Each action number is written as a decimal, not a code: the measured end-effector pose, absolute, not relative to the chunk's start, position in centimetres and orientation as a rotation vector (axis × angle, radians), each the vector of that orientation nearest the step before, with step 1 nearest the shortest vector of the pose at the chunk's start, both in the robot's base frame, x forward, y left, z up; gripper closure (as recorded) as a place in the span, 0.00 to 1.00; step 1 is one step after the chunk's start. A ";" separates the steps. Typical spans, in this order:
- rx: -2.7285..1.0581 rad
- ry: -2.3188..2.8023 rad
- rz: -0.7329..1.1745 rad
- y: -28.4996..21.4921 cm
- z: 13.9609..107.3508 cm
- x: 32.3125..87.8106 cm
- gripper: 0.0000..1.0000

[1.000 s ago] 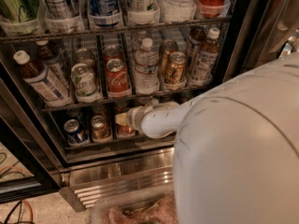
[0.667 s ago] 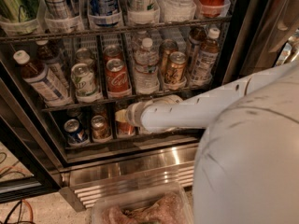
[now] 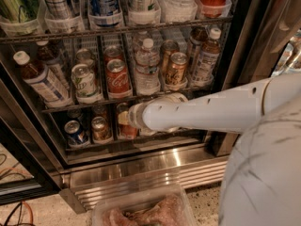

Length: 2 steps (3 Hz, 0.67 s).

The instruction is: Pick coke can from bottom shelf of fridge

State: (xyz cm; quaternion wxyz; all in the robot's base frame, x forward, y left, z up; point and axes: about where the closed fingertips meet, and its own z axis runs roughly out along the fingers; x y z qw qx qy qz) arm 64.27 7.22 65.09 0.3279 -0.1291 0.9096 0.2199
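The fridge (image 3: pixel 155 171) stands open with its wire tiers full of drinks. On the bottom shelf (image 3: pixel 89 145) there are a blue can (image 3: pixel 75 132), a bronze-gold can (image 3: pixel 99 128) and, to their right, the red coke can (image 3: pixel 126 130), partly hidden. My white arm (image 3: pixel 202 110) reaches in from the right at bottom-shelf height. My gripper (image 3: pixel 123 118) is at its tip, right at the coke can's lane and over the can's upper part. The arm's end hides most of the gripper.
Another Coca-Cola can (image 3: pixel 118 78) stands on the middle tier among bottles and cans. The black door frame (image 3: pixel 235 69) is behind the arm at the right. A clear plastic tub (image 3: pixel 141 210) with brownish contents sits below the steel grille. Cables (image 3: pixel 14 211) lie on the floor at left.
My arm has stretched out and its bulky upper part has drawn back to the right, so more of the forearm shows. The tip stays at the coke can's lane.
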 end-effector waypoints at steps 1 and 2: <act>-0.339 2.387 0.576 7.2 65.0 64.1 1.00; -0.344 2.410 0.574 7.1 64.9 63.2 1.00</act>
